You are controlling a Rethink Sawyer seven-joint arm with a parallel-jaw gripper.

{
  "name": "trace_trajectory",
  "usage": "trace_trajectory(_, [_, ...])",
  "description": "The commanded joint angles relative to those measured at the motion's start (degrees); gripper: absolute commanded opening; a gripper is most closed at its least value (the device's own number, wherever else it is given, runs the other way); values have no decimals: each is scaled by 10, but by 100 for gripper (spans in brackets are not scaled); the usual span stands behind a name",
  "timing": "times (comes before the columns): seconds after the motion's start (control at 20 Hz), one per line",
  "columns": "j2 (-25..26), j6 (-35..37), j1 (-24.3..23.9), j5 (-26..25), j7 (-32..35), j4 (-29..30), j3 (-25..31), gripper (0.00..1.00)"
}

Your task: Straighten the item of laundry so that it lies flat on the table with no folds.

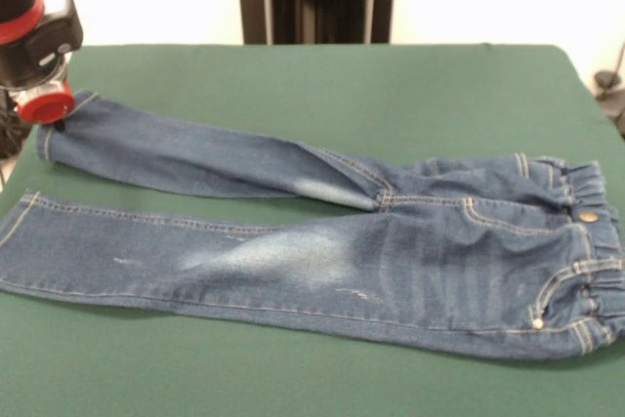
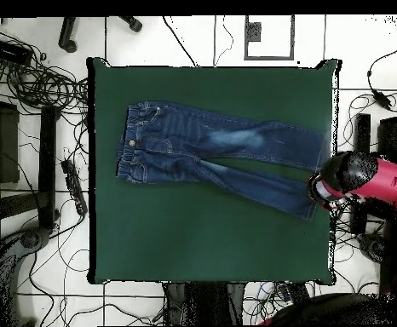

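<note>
The item of laundry (image 1: 322,251), a small pair of blue denim jeans, lies spread on the green table (image 1: 293,75). Its gathered waistband is at the right of the front view, and both legs run out to the left. The far leg angles away from the near one, with a pale crease where they meet. My gripper (image 1: 47,106), red and black, hangs right at the far leg's cuff by the table's left edge. Whether it holds the cuff is hidden. From overhead the jeans (image 2: 210,157) lie across the upper table (image 2: 202,247), with the gripper (image 2: 319,192) at the lower cuff.
The table's edge runs close beside the gripper (image 2: 332,170). Off the table, cables (image 2: 31,85), a power strip (image 2: 72,183) and black stands (image 2: 2,145) lie on the tiled floor. Bare green cloth spreads below the jeans in the overhead view.
</note>
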Motion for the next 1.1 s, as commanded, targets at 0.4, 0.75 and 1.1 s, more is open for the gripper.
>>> trace_trajectory(0.4, [1, -41, 4, -24, -140, 50, 46, 0])
trace_trajectory(0.75, [-5, -15, 8, -28, -141, 44, 35, 0])
trace_trajectory(1.1, [-9, 33, 12, -17, -129, 51, 24, 0])
